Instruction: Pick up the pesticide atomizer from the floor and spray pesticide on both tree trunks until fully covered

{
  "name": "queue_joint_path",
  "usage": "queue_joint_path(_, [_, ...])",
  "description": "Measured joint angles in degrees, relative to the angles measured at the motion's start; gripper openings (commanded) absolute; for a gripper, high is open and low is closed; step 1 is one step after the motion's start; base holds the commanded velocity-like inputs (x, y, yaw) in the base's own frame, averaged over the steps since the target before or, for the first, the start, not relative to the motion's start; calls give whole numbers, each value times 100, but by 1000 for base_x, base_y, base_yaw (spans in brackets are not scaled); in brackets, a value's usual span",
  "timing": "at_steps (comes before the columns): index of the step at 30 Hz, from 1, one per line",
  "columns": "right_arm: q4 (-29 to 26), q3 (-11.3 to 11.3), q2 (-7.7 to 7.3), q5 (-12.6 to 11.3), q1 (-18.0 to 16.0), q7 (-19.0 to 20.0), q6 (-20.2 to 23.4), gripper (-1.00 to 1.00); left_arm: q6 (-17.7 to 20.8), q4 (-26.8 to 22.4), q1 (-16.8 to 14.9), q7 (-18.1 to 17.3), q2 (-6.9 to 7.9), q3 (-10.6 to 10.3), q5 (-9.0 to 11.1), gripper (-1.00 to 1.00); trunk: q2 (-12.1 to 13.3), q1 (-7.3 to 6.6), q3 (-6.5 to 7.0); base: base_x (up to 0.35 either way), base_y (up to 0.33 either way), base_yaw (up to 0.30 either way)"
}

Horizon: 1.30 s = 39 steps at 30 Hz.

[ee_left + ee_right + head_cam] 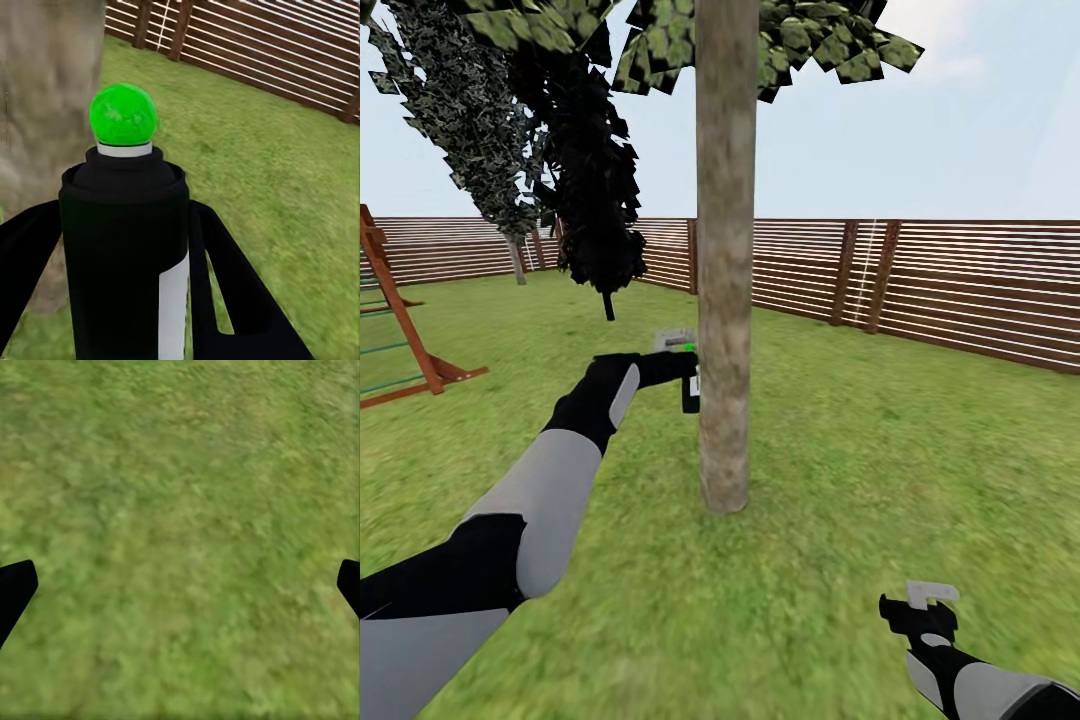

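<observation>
The pesticide atomizer (689, 380) stood upright in the left gripper (678, 368), long axis vertical, its round green cap on a white ring, the tree trunk (724, 300) just beside it. Black cylindrical body, white label strip down one side, a bright green spot up top. In the left wrist view, the black fingers (225, 285) were clamped on either side of the bottle (124, 255), the mottled grey-brown trunk (45, 112) looming close behind. The right gripper (926, 612) hung low over the rough green lawn (880, 440), fingers (13, 592) spread wide, holding nothing. A brown slatted wooden fence (960, 280) ran behind.
</observation>
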Motion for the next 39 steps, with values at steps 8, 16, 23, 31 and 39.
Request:
queue_joint_path(8, [0,2,3,0,0,0,0,100,-105,-13,0,1374,0,-27,-296,-100,0,0,0,0,0,0])
queue_joint_path(16, [0,1,9,0,5,0,0,100,-125,45,0,1417,0,-35,-280,-100,0,0,0,104,0,0])
queue_joint_path(23, [0,2,9,0,6,0,0,100,-128,108,0,1405,0,-34,-273,-100,0,0,0,182,0,0])
queue_joint_path(31, [0,2,9,1,9,0,0,100,-129,114,0,1392,0,-40,-267,-100,0,0,0,196,0,0])
queue_joint_path(39, [0,2,9,0,9,4,0,100,-129,114,0,1387,0,-58,-267,-100,0,0,0,143,0,0])
